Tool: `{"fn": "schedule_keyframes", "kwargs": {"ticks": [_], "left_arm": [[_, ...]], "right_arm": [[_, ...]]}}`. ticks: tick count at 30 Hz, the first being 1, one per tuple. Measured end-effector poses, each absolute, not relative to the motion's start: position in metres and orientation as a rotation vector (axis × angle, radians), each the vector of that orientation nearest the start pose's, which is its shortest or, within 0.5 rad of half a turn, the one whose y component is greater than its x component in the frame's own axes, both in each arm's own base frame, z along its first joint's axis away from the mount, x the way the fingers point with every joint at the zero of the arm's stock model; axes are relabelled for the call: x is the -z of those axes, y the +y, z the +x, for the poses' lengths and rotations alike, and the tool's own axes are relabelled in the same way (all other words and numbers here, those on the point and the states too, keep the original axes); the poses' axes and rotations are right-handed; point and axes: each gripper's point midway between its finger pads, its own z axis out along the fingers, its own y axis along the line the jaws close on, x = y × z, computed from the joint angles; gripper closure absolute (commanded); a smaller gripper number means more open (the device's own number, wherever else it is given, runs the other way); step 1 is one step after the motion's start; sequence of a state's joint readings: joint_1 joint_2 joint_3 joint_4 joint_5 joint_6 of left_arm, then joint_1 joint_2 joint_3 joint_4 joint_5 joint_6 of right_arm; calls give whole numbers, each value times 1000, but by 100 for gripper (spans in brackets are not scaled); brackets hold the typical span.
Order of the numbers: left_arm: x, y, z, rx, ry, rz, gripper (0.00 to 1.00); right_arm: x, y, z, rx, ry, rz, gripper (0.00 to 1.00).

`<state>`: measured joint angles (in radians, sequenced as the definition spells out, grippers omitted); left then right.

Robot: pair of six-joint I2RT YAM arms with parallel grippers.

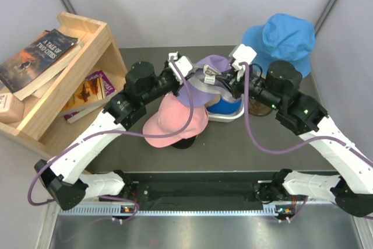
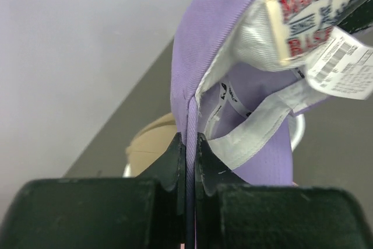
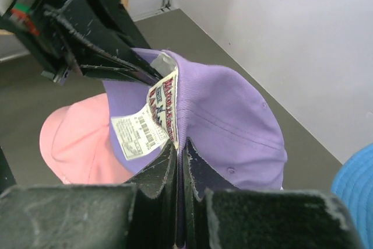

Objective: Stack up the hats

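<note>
Dark table (image 1: 280, 144), lavender cap (image 1: 211, 65) gripper-pinched.

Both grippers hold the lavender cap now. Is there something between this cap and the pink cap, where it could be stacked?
Nothing visible stands between them. The lavender cap, pinched at its edge by the left gripper and the right gripper, hangs just behind and above the pink cap. The blue-and-white cap lies to the right, off that path.

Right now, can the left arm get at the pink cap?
Probably not yet: the left gripper is shut on the lavender cap, also held by the right gripper. The pink cap lies uncovered just below.
</note>
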<state>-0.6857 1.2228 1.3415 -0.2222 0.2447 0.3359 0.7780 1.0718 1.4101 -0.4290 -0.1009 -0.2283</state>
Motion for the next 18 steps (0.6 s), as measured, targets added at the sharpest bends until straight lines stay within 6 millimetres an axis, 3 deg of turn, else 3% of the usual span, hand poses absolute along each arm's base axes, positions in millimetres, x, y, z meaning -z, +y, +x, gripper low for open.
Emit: {"fn": "schedule_keyframes", "kwargs": {"ticks": [8, 13, 15, 18], "left_arm": [[-405, -246, 305, 152, 1249, 872, 100], [-420, -227, 308, -9, 1175, 835, 100], [-419, -221, 309, -69, 1160, 830, 100], [-399, -205, 309, -175, 1171, 826, 100]], "right_arm": [[-423, 268, 249, -498, 1400, -853, 100], [-422, 276, 249, -513, 1376, -848, 93], [-421, 280, 248, -524, 1373, -848, 91], [-412, 285, 247, -539, 1380, -851, 90]]}}
